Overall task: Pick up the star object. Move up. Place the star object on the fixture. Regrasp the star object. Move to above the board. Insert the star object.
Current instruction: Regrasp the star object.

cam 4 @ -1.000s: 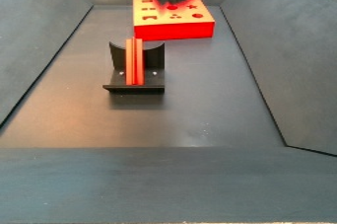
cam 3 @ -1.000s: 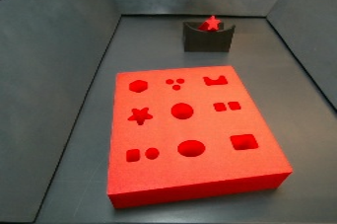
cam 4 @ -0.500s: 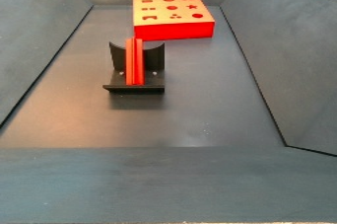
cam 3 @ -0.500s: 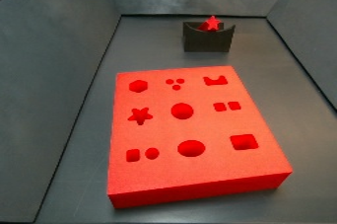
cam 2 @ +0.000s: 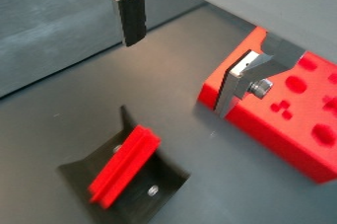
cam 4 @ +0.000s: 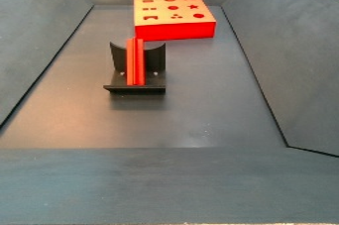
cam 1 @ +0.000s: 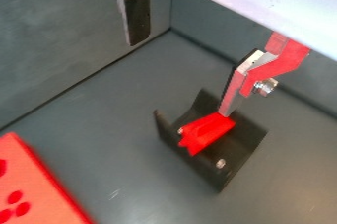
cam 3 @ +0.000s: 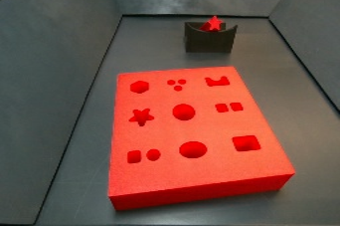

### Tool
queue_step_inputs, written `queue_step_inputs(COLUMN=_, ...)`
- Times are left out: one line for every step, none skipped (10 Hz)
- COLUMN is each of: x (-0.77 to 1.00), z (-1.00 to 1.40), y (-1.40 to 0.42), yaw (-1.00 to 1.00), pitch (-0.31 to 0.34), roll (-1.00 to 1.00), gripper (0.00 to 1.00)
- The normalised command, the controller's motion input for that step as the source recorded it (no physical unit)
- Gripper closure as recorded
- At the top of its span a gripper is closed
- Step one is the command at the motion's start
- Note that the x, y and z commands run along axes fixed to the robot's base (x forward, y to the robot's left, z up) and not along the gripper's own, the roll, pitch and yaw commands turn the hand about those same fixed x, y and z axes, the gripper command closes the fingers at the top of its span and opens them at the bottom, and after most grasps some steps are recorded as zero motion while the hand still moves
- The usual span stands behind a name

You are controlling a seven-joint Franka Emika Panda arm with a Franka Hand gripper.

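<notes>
Nothing on the floor has shifted since a second ago, though my arm has moved almost out of the second side view. Spread wide and empty, my gripper (cam 1: 191, 33) hangs above the fixture (cam 1: 227, 151), where the star object (cam 1: 204, 132) rests in the notch; the board (cam 2: 293, 105) lies apart.

both side views face opposite ends, sharing board (cam 3: 193, 135) and fixture (cam 4: 135, 70); wrist views look down past the claw (cam 1: 191, 38).
</notes>
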Motion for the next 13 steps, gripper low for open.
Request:
queue_step_inputs(x=-0.02, z=0.0, y=-0.02, yaw=0.03, pitch=0.001, roll=1.0, gripper=0.0)
queue_step_inputs(x=-0.02, z=0.0, y=-0.02, yaw=0.03, pitch=0.001, roll=1.0, gripper=0.0)
queue_step_inputs(x=-0.01, z=0.01, y=-0.02, yaw=0.03, pitch=0.005, roll=1.0, gripper=0.0)
queue_step_inputs(x=-0.01, z=0.01, y=-0.02, yaw=0.03, pitch=0.008, roll=1.0, gripper=0.0)
queue_step_inputs(x=0.01, z=0.0, y=-0.02, yaw=0.04, pitch=0.013, roll=1.0, gripper=0.0)
queue_step_inputs(x=0.02, z=-0.01, y=-0.03, yaw=0.04, pitch=0.021, roll=1.0, gripper=0.0)
queue_step_inputs(x=0.03, z=-0.01, y=-0.03, yaw=0.05, pitch=0.028, roll=1.0, gripper=0.0)
queue_step_inputs(x=0.05, z=0.0, y=-0.03, yaw=0.05, pitch=0.038, roll=1.0, gripper=0.0)
queue_step_inputs(x=0.06, z=-0.01, y=-0.03, yaw=0.05, pitch=0.051, roll=1.0, gripper=0.0)
queue_step_inputs(x=0.08, z=-0.01, y=-0.03, yaw=0.06, pitch=0.075, roll=1.0, gripper=0.0)
queue_step_inputs(x=0.09, z=-0.01, y=-0.04, yaw=0.08, pitch=0.096, roll=1.0, gripper=0.0)
queue_step_inputs(x=0.09, z=-0.02, y=-0.04, yaw=0.09, pitch=0.112, roll=1.0, gripper=0.0)
queue_step_inputs(x=0.09, z=-0.02, y=-0.04, yaw=0.13, pitch=0.148, roll=0.99, gripper=0.0)
